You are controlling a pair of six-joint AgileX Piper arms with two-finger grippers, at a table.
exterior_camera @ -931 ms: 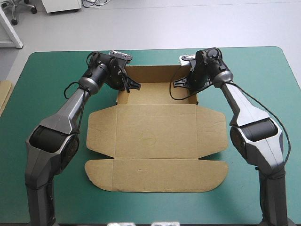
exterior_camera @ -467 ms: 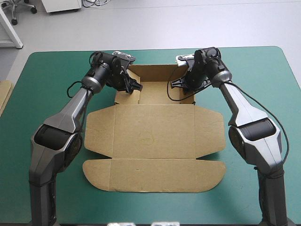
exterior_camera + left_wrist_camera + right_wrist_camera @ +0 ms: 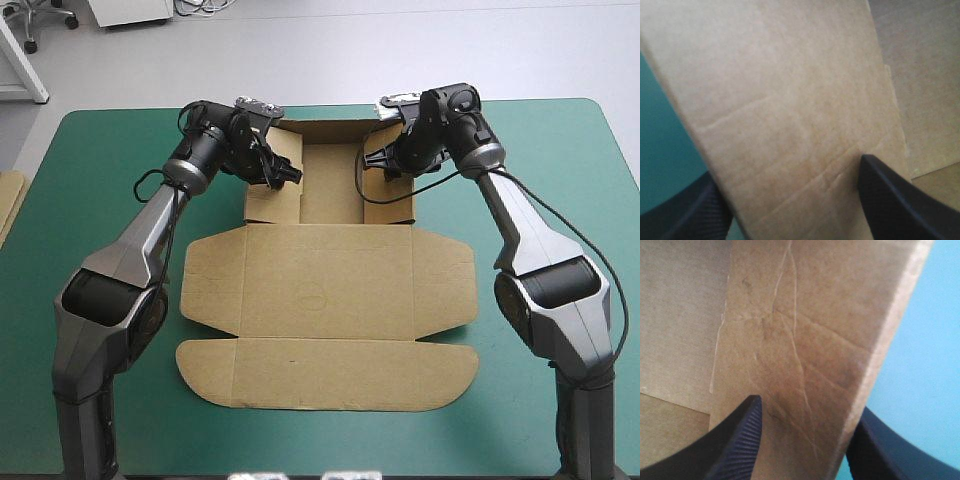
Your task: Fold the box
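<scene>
The left end effector [image 3: 291,177] and right end effector [image 3: 367,163] each clamp the brown box [image 3: 325,290] at its raised far walls, mid-tabletop [image 3: 90,190]. Swinging both walls evenly along their creases should prevent buckling.

Matt, creased brown cardboard box [image 3: 325,290]
</scene>
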